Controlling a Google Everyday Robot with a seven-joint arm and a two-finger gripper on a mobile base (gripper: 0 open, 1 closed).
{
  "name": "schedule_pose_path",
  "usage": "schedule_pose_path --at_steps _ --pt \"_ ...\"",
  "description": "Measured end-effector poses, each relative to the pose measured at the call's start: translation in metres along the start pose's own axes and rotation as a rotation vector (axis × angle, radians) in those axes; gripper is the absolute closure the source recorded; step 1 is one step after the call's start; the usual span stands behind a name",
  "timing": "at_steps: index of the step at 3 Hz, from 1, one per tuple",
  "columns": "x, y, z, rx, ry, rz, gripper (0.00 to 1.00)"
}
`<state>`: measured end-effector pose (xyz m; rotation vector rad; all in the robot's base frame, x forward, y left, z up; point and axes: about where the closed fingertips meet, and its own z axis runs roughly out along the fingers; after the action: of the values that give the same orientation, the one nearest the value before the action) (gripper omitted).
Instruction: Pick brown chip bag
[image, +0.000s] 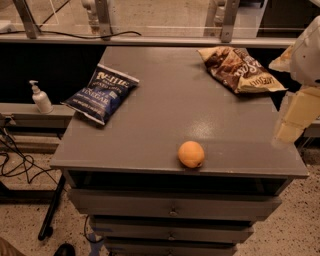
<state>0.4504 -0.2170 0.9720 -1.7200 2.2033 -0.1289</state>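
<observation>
The brown chip bag (242, 70) lies flat on the counter (165, 115), beyond my claw (292, 120) and a little to its left, near the back right corner. One tan end of the bag reaches toward the counter's right edge.

I judge the bag to be light, soft and full of air, with a glossy, crinkled skin that may slip or crackle under pressure. The chips inside will break if I squeeze hard. A raised crease or the puffed middle looks like the best place to pinch, coming down from above. The flat sealed edges lie too close to the surface to get under. Being so light, it may slide away if I nudge it sideways first.

My claw hangs over the counter's right side toward the front, apart from the bag and touching nothing that I can see. It is wide open. My arm (307, 50) comes in from the right, its white upper part above and behind the claw, which points downward.

An orange (191, 154) sits well to the claw's left near the front edge. The blue bag (100, 92) lies far across on the left.
</observation>
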Motion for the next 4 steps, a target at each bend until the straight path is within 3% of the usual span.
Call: schedule_pose_path --at_steps 1,3,4 --pt "0.001 -0.027 0.015 0.067 -0.021 -0.012 0.00" --pt "0.029 -0.140 0.057 0.273 -0.050 -0.031 0.00" --pt "0.049 -0.193 0.072 0.338 -0.108 0.013 0.00"
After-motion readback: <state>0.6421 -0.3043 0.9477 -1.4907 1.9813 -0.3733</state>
